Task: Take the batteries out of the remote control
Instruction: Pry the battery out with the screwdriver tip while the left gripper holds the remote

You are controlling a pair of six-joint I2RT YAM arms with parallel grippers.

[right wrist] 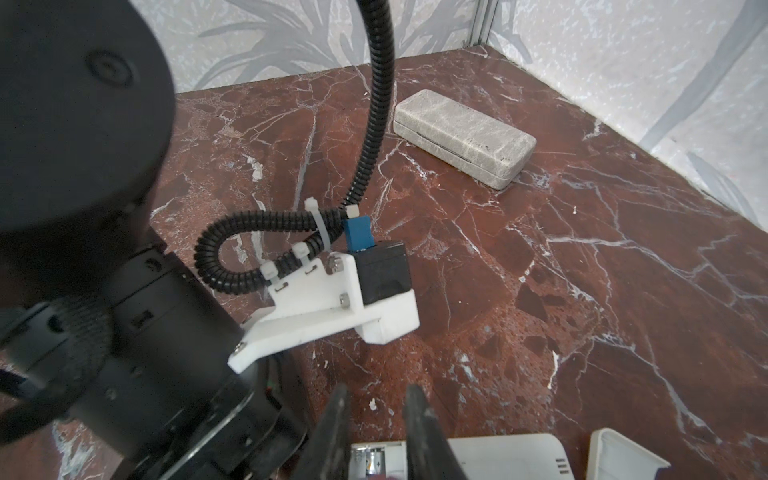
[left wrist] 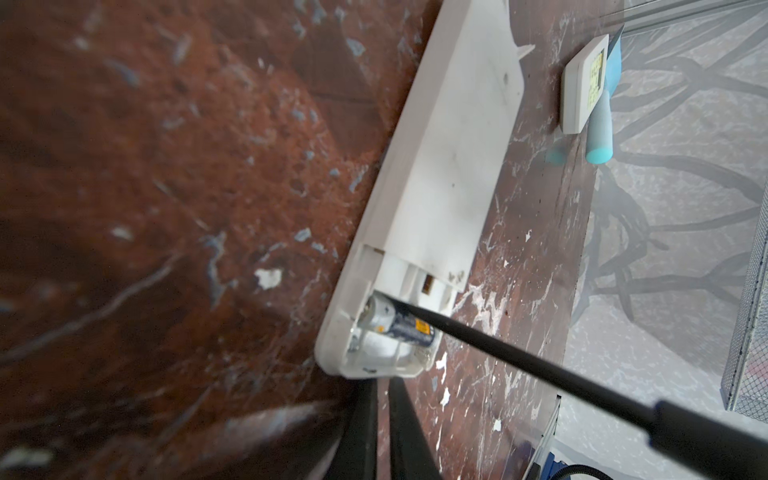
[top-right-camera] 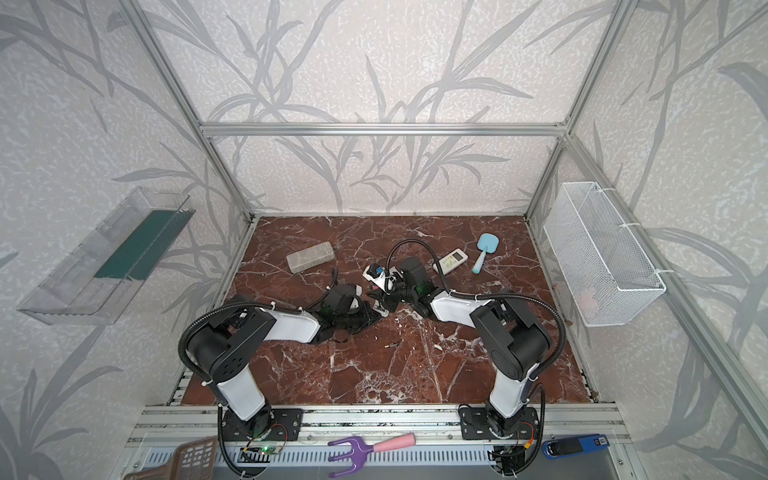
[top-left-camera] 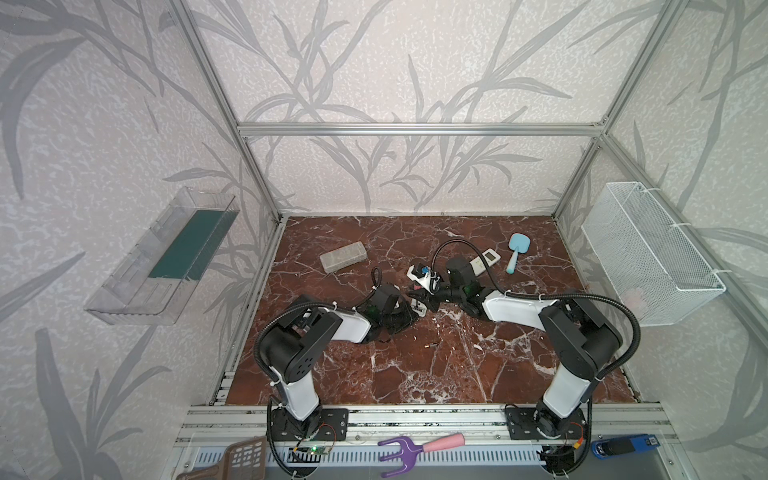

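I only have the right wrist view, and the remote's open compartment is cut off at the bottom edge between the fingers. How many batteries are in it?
Observer: The left wrist view shows one battery, with a dark label and a silver end, lying in the open end of the white remote.
Operator: Is anything touching that battery?
Observer: Yes. A thin black shaft runs in at a slant, and its tip ends against the battery's silver end. I cannot tell what holds the shaft.
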